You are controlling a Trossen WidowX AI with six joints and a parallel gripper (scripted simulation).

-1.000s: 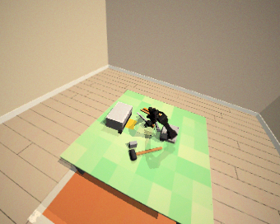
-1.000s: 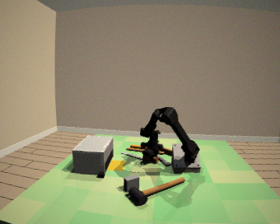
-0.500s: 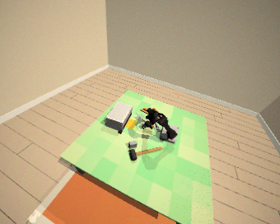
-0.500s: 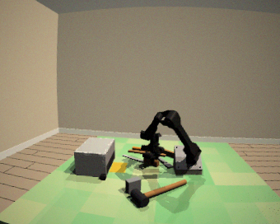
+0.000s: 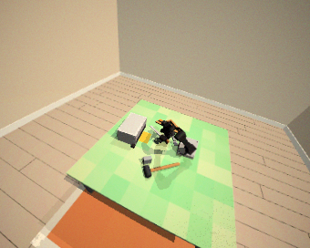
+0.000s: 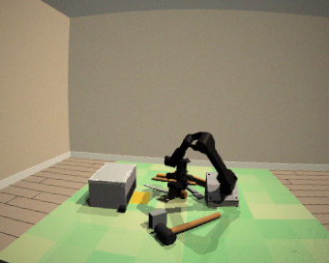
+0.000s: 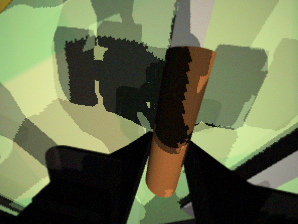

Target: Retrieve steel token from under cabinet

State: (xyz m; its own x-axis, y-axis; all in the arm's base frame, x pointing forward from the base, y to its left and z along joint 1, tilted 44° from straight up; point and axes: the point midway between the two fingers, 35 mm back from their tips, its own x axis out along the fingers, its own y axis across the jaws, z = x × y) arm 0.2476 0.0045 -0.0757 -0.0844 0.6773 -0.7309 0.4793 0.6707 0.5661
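The grey cabinet stands at the left of the table. The marked area is a yellow-orange patch in front of it. The steel token is not visible in any view. My gripper is shut on the orange handle of a tool, low over the table between the patch and the arm's base. A flat grey blade runs on from the handle and points toward the cabinet side. Its tip's height above the table cannot be told.
A black-headed mallet with a wooden handle lies toward the near side, beside a small grey block. A small dark piece sits at the cabinet's front corner. Other orange sticks show behind the gripper.
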